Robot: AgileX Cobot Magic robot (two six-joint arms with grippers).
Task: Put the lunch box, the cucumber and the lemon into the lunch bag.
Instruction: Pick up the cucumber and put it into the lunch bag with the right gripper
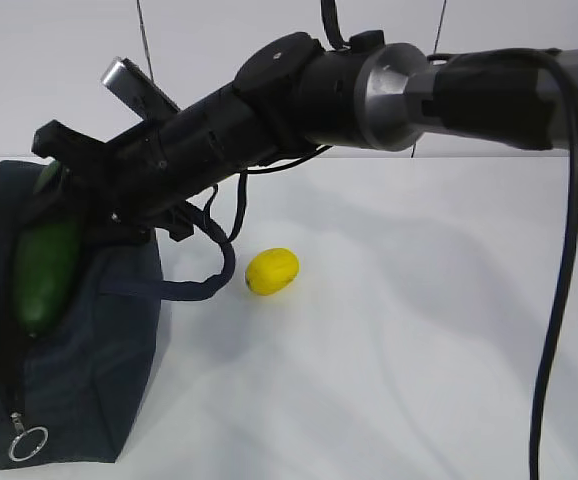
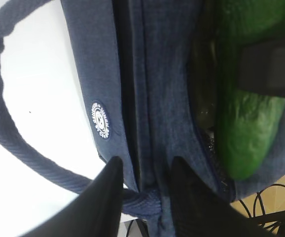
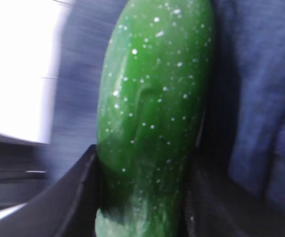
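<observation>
Round white badge (image 2: 101,119) on bag (image 1: 89,370), text unreadable, right gripper (image 3: 142,197) pinching cucumber (image 1: 44,270) in the opening, left gripper (image 2: 145,185) pinching bag fabric, lemon (image 1: 271,270) on table (image 1: 419,350)

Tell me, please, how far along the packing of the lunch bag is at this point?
Done: nothing can be confirmed; the lunch box is not visible in any view. In hand: the right claw is shut on the cucumber, which is part-way into the open lunch bag, while the left claw pinches the bag's fabric. Left: the lemon lies on the table beside the bag.
</observation>
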